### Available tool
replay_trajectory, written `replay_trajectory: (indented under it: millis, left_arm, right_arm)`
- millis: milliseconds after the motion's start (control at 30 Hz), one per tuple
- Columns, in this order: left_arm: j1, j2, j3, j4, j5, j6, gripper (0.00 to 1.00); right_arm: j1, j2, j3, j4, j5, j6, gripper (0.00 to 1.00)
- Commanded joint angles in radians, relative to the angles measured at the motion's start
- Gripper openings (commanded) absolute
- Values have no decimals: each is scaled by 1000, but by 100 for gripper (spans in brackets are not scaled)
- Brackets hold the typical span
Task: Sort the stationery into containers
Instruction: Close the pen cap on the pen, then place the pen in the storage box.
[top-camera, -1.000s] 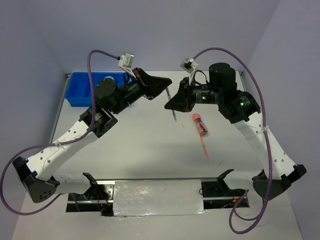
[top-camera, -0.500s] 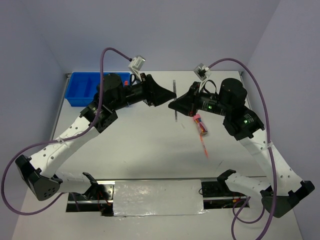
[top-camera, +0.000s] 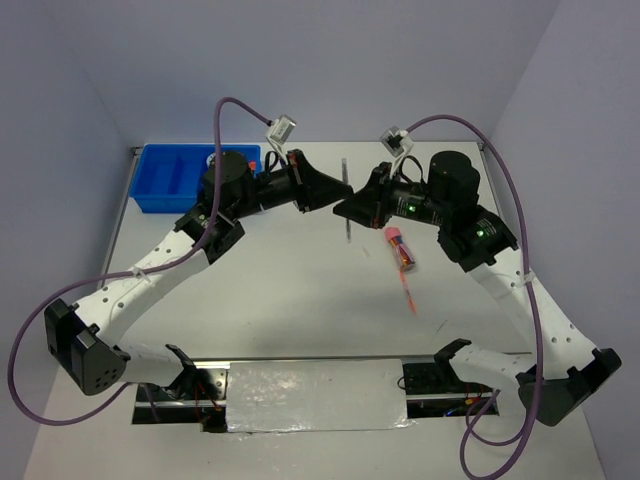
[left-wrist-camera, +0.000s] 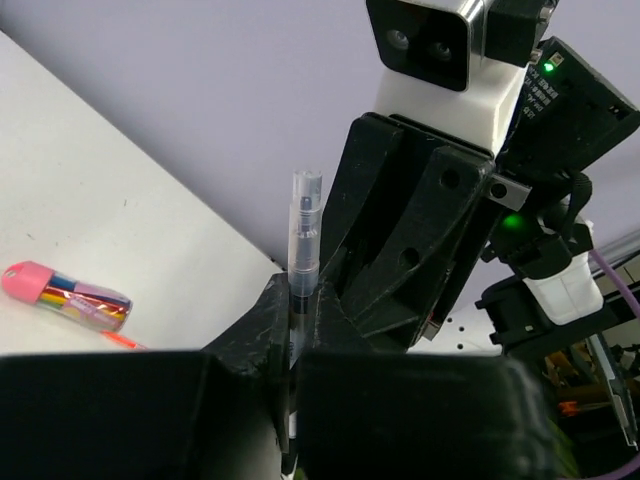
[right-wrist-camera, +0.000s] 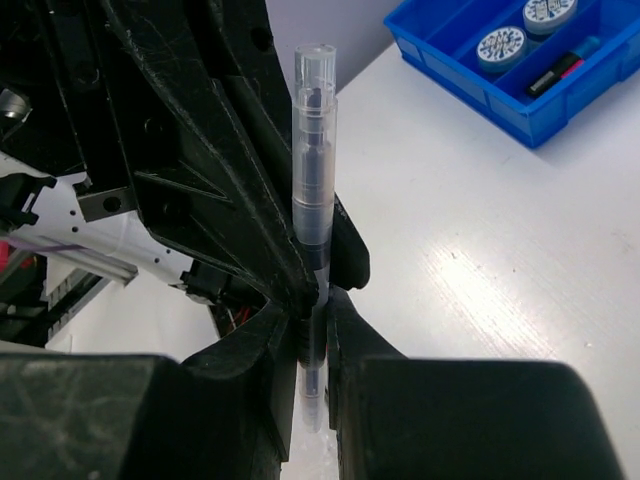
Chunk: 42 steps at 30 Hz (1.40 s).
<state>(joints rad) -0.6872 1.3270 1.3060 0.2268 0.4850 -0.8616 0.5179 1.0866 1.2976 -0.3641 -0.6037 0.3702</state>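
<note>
Right of the blue tray (top-camera: 160, 185), above the white tabletop (top-camera: 280, 300), you see the left gripper (left-wrist-camera: 292, 325) and right gripper (right-wrist-camera: 312, 312) tip to tip. Each pair of matte black fingers is pinched narrow on the same pen (right-wrist-camera: 314, 170), a slim clear-plastic cylinder. Farther right of the tray, a pink-capped tube (top-camera: 399, 247) and a thin orange pen (top-camera: 409, 292) lie flat. Two round discs (right-wrist-camera: 500, 45) sit inside the ridged tray. Compared with half a second ago, the grippers are still tip to tip; the tube and orange pen are unmoved.
</note>
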Motion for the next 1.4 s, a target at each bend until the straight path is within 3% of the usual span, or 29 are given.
replay_trajectory:
  millis: [0, 33, 67, 100, 133, 167, 300, 333, 433, 600, 700, 900, 1067, 1233, 1367]
  left_arm:
    - [-12, 26, 2, 40, 34, -8, 0]
    - [-12, 35, 10, 29, 24, -1, 0]
    - [-9, 41, 28, -63, 6, 53, 0]
    - [-5, 49, 91, -146, -31, 100, 0]
    - [18, 66, 170, -346, -151, 212, 0]
    - [43, 75, 209, -439, -224, 260, 0]
    - [228, 179, 354, -760, -631, 528, 0]
    - [244, 201, 358, -782, -869, 585, 0]
    - [331, 322, 346, -742, -1210, 745, 0]
    - [552, 545, 453, -646, -1143, 828, 0]
    - [641, 650, 577, -643, -1051, 782, 0]
    - [684, 790, 656, -586, -935, 771, 0]
    - [708, 848, 736, -576, -924, 760, 0]
    - [715, 853, 713, -524, -951, 774, 0]
    - [745, 893, 713, -529, -953, 747, 9]
  right_arm:
    - [14, 16, 40, 82, -54, -5, 0]
    - [14, 19, 35, 85, -57, -5, 1]
    - [14, 21, 28, 83, -57, -5, 10]
    - [11, 18, 23, 67, -42, -23, 58]
    - [8, 9, 19, 13, 23, -63, 94]
    - [4, 3, 12, -19, 69, -83, 100]
    - [-65, -66, -85, -151, 202, -129, 100]
    - [-67, -85, -102, -163, 261, -138, 100]
    - [-65, -152, -155, -193, 300, -140, 100]
    - [-67, -237, -184, -236, 271, -119, 100]
    - [-65, -284, -196, -269, 226, -93, 100]
    - [-67, -350, -207, -361, 211, -100, 100]
    - [-67, -340, -221, -384, 211, -109, 100]
    - [-65, -294, -233, -343, 171, -94, 100]
    - [-67, -258, -227, -320, 153, -94, 100]
